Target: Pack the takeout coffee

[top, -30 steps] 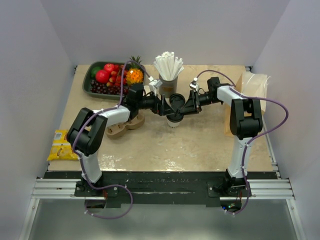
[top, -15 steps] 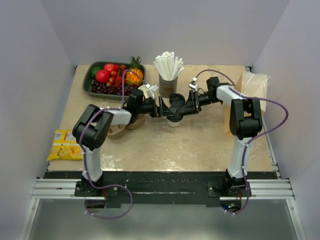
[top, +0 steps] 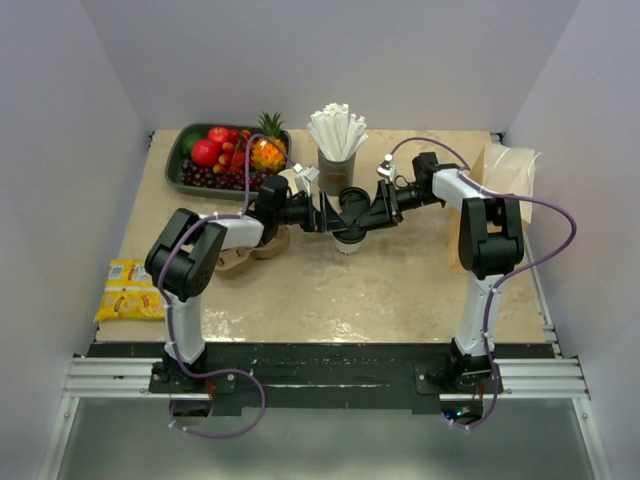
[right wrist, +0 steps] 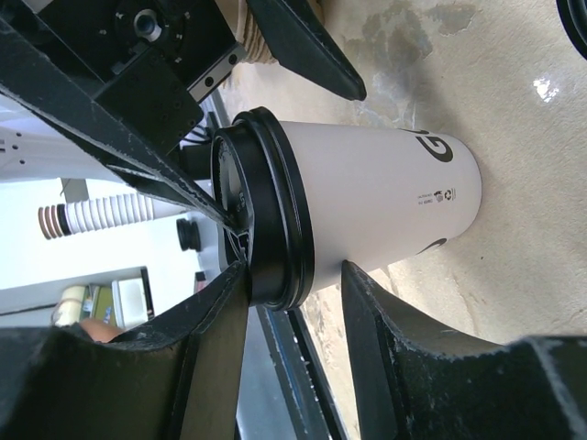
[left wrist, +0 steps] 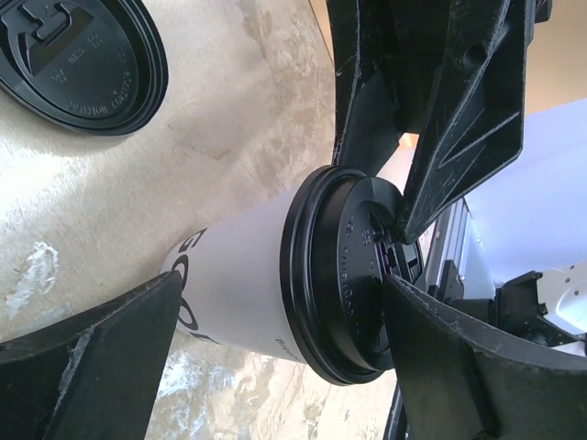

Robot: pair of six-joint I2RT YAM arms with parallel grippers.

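**Desk:** Where is the takeout coffee?

**Photographer:** Mid-table, upright between the two arms, just in front of the grey cup of white straws. It has a white paper wall with a black lid seated on top. Its base is down at the table; whether it rests there or hangs just above, I cannot tell.

**Desk:** Who has hold of it?

**Photographer:** The right gripper, reaching in from the right. Its jaws are drawn partway together across the cup's top edge, one finger on the lid, the other against the paper wall just under the rim.

**Desk:** And the left gripper?

**Photographer:** It faces the cup from the opposite side. Its jaws are spread wide and pinch nothing, with the cup's upper part just beyond the tips. Whether a tip grazes the lid, I cannot tell.

**Desk:** What else is in shot?

**Photographer:** A second black lid lies flat on the table near the cup's base. The brown pulp carrier sits left of the cup, partly under the left arm. A tray of fruit fills the far left corner and a bag stands at the far right edge. A yellow snack packet lies by the table's left side
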